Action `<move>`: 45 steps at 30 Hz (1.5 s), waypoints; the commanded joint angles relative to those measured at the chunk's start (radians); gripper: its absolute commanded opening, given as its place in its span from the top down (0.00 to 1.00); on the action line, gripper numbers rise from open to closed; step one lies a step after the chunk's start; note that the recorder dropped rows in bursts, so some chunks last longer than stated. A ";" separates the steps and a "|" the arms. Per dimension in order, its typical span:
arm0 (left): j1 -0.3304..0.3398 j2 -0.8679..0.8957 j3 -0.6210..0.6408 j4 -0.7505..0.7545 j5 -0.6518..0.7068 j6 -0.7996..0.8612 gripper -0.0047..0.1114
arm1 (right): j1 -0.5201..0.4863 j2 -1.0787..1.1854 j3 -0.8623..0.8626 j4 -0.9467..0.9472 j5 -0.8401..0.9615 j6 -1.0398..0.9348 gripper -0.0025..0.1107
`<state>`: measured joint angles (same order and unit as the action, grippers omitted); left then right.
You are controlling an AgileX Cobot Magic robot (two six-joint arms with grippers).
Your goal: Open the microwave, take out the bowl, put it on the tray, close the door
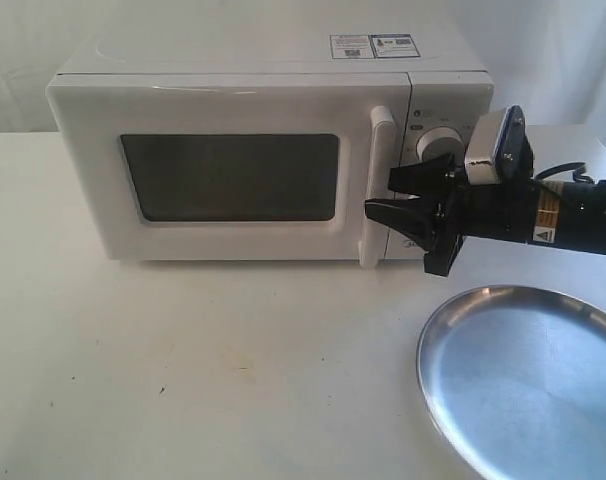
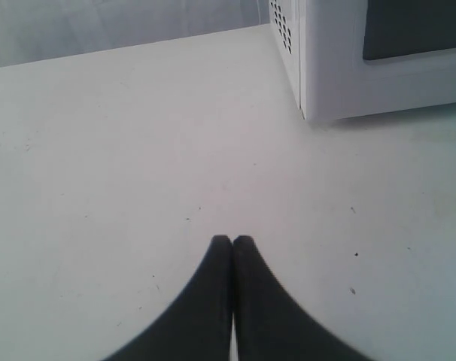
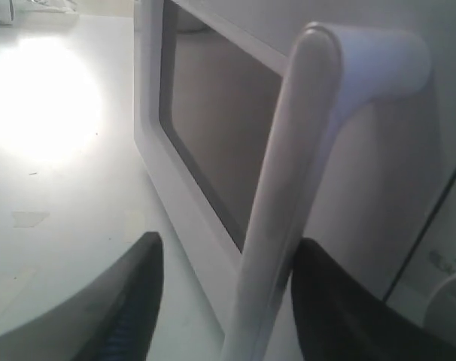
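The white microwave [image 1: 263,90] stands at the back of the table with its door [image 1: 233,180] shut. My right gripper [image 1: 388,195] is open right at the tall white bar handle [image 1: 376,190]. In the right wrist view the handle [image 3: 288,188] runs between the two black fingers [image 3: 138,293], close to one and apart from the other. The silver tray [image 1: 528,380] lies at the front right. The bowl is hidden. My left gripper [image 2: 232,241] is shut on nothing above bare table, with the microwave's corner [image 2: 326,68] ahead of it.
The white tabletop [image 1: 183,370] spreads in front of the microwave. Two round knobs [image 1: 438,142] sit on the panel behind my right gripper. A white backdrop hangs behind.
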<state>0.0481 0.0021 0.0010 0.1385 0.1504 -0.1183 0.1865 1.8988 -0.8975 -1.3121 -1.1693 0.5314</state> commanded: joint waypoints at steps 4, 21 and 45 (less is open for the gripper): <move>-0.001 -0.002 -0.001 -0.004 -0.001 -0.006 0.96 | 0.023 0.039 -0.038 -0.026 0.137 0.106 0.68; -0.001 -0.002 -0.001 -0.004 -0.001 -0.006 0.96 | 0.007 -0.034 -0.009 0.016 0.333 0.187 0.61; -0.001 -0.002 -0.001 -0.004 -0.001 -0.006 0.96 | 0.153 -0.038 -0.032 0.008 0.205 0.115 0.61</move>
<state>0.0481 0.0021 0.0010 0.1385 0.1504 -0.1183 0.2577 1.8622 -0.8990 -1.2675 -0.9072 0.6919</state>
